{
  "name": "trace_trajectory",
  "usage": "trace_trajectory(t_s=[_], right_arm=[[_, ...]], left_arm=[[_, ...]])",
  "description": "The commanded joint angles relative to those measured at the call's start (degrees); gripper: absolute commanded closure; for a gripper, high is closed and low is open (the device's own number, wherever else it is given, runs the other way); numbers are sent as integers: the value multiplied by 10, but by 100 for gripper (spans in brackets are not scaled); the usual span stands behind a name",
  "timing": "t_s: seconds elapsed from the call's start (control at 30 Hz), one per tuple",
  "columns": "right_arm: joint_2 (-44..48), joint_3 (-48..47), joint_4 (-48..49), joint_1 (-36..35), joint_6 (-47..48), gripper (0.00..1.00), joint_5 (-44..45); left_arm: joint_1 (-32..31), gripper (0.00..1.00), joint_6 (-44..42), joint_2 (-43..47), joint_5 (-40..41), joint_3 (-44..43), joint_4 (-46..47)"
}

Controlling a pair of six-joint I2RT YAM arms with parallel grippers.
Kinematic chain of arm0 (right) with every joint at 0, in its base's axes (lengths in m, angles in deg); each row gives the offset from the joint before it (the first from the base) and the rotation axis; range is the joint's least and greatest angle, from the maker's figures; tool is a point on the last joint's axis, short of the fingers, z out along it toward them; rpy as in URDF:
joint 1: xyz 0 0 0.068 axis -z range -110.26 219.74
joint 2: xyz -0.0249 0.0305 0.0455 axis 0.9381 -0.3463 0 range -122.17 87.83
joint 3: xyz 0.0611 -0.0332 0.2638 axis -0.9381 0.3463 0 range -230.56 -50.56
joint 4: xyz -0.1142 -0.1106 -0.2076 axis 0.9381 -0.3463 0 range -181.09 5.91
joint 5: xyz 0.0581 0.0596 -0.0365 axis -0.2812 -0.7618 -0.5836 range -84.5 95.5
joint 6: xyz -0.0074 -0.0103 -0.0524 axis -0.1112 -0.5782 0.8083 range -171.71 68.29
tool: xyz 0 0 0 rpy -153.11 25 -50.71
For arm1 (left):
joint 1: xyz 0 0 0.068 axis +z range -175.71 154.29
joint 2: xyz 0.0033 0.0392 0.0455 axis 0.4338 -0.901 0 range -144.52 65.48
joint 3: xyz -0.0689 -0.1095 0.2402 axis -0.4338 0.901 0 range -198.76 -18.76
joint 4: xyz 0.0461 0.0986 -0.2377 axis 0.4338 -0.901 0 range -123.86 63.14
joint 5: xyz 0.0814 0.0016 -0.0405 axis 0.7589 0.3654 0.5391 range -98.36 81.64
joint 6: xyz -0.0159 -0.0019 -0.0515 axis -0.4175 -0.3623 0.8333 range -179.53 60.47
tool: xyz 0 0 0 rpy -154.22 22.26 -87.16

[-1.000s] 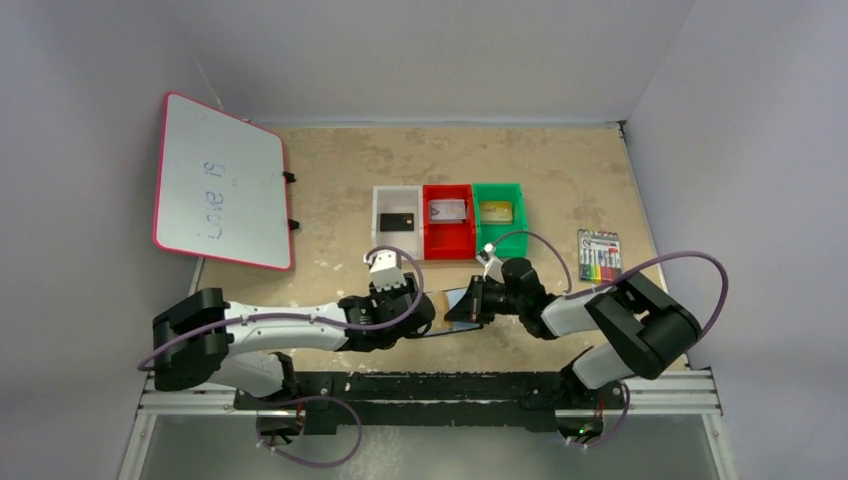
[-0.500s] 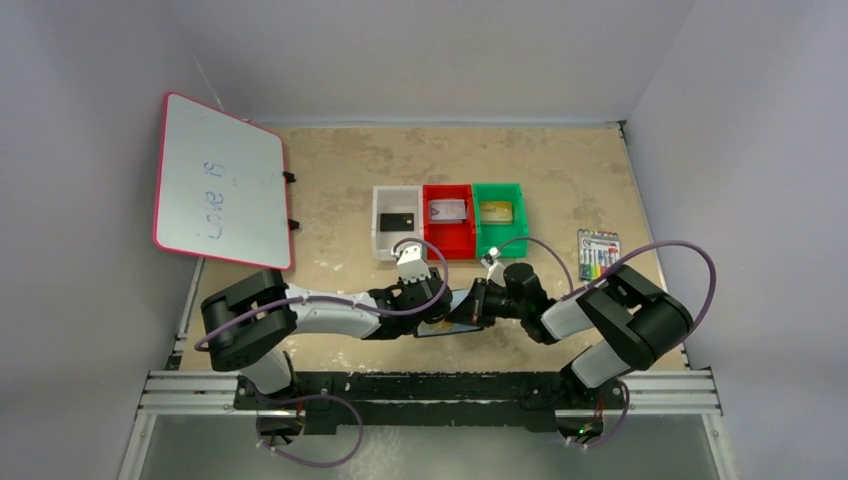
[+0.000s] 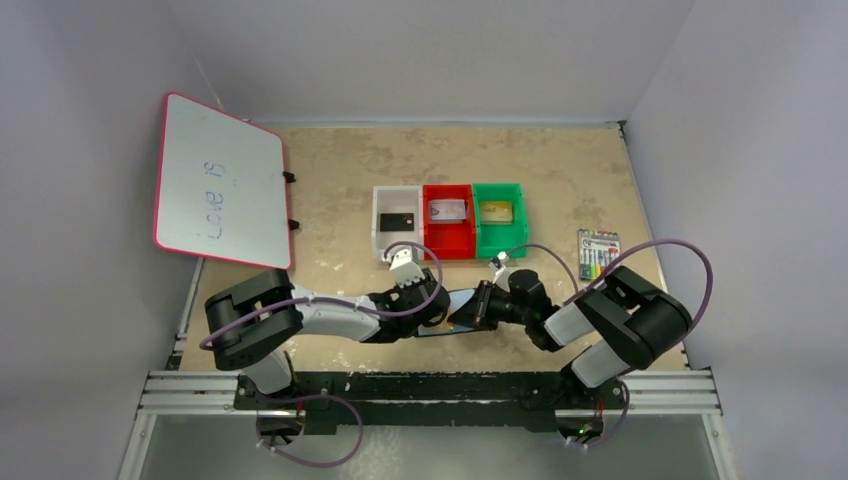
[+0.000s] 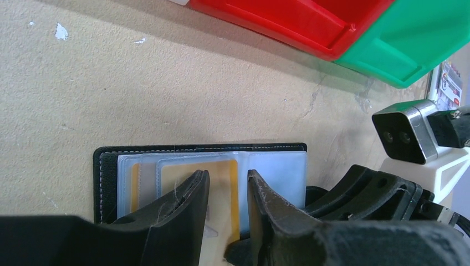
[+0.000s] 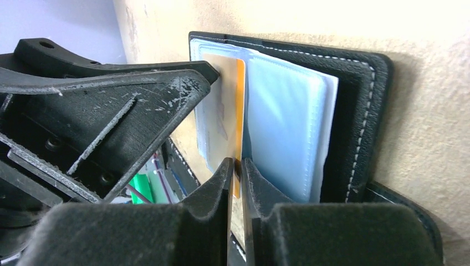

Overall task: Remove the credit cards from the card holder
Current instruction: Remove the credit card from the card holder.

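Observation:
The card holder point(image 3: 458, 306) lies open on the table between my two grippers, black point(image 4: 105, 172) with clear sleeves point(image 5: 288, 116). A yellow-gold card point(image 4: 234, 194) sits in one sleeve leaf, raised off the holder. My right gripper point(image 5: 237, 162) point(image 3: 482, 304) is shut on that card's lower edge point(image 5: 239, 111). My left gripper point(image 4: 227, 174) point(image 3: 430, 306) is open, one finger on each side of the same leaf. Three more credit cards lie in the bins: black point(image 3: 397, 220), silver point(image 3: 448, 209) and gold point(image 3: 497, 210).
White point(image 3: 378, 240), red point(image 3: 448, 251) and green point(image 3: 500, 251) bins stand in a row just beyond the holder. A pack of coloured markers point(image 3: 598, 255) lies at the right. A pink-framed whiteboard point(image 3: 220, 180) leans at the far left.
My left arm has swung right and brought its gripper onto the holder, with the jaws narrowing. The right gripper has shifted slightly right and kept the card's edge.

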Motion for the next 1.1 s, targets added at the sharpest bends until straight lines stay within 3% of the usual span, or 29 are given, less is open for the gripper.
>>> trace_trajectory(t_s=[0.0, 0.17, 0.3, 0.37, 1.07], right_arm=[[-30, 20, 95, -1, -43, 86, 3], [-78, 35, 188, -1, -70, 83, -6], [-88, 46, 223, 0, -79, 100, 0], [-86, 50, 221, -1, -84, 100, 11], [59, 57, 1, 0, -49, 100, 107]], left_arm=[[-8, 68, -3, -5, -14, 28, -61], [-8, 68, -6, -5, -15, 29, -60], [-8, 69, -7, 0, -13, 30, -63], [-8, 69, -8, 5, -11, 30, -66], [-12, 69, -22, 34, -2, 57, -72]])
